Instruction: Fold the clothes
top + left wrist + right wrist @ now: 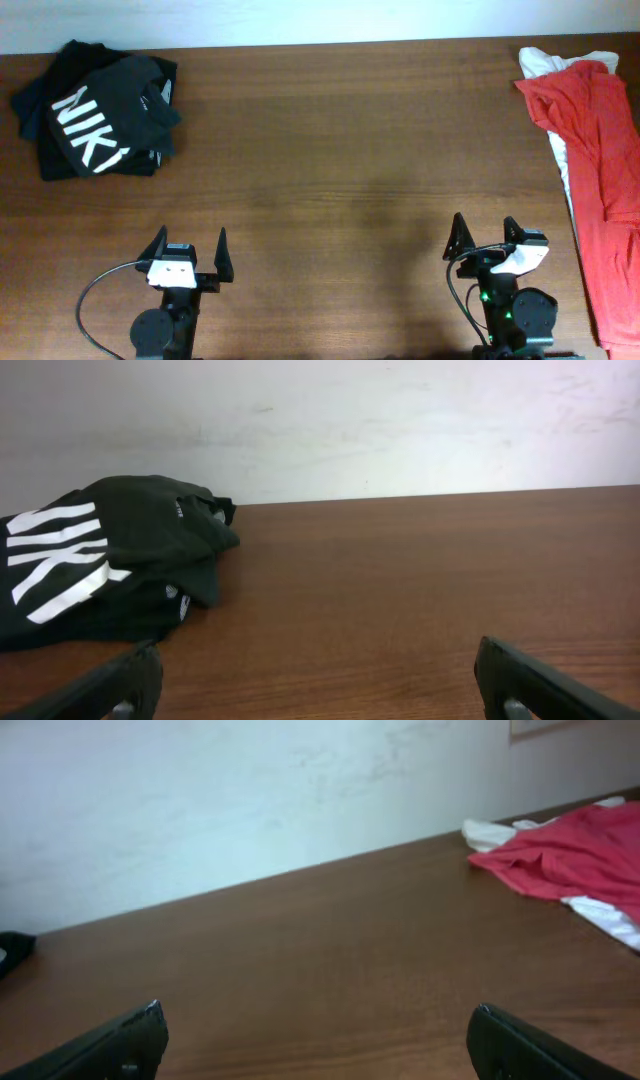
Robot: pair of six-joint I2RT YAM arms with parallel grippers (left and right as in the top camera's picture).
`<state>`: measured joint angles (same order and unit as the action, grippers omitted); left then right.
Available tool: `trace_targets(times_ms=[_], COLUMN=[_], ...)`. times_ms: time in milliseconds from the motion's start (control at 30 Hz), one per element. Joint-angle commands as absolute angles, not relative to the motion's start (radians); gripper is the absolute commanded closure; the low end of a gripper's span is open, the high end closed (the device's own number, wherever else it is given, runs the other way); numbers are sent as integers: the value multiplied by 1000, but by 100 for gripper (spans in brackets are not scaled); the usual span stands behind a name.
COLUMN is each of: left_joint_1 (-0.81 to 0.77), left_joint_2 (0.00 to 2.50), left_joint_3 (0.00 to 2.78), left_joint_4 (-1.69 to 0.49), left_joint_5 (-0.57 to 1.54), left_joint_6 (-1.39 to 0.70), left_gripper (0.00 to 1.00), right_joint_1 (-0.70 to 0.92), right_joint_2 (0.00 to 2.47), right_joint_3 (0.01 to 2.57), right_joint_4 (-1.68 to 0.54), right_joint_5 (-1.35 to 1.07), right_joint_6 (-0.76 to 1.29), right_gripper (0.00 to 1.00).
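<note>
A black T-shirt with big white letters (100, 115) lies folded on a small pile of dark clothes at the table's far left corner; the left wrist view shows it (90, 565) ahead and to the left. A red garment (600, 160) lies spread over a white one (560, 150) along the right edge, and the right wrist view catches the red garment (570, 850) at far right. My left gripper (190, 245) rests near the front edge, open and holding nothing. My right gripper (486, 236) sits near the front right, also open with nothing between its fingers.
A brown wooden table (330, 160) stretches between the two piles of clothes. A pale wall (320, 420) rises behind the table's far edge. Black cables loop beside each arm base at the front.
</note>
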<state>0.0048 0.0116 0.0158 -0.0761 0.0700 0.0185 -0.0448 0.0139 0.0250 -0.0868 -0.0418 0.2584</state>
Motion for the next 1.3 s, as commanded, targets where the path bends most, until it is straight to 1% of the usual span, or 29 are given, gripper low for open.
trace_targets(times_ms=[0, 1267], left_joint_1=[0, 0], left_joint_2=[6, 6], left_joint_3=[9, 9], left_joint_4=[-76, -76], left_joint_5=[66, 66], left_joint_6=[12, 12], left_gripper=[1, 1], right_joint_1=[-55, -54], right_joint_2=[3, 3], right_joint_3=[6, 6], right_joint_4=[-72, -78], right_joint_5=[-13, 12], right_joint_6=[269, 254], right_gripper=[1, 1])
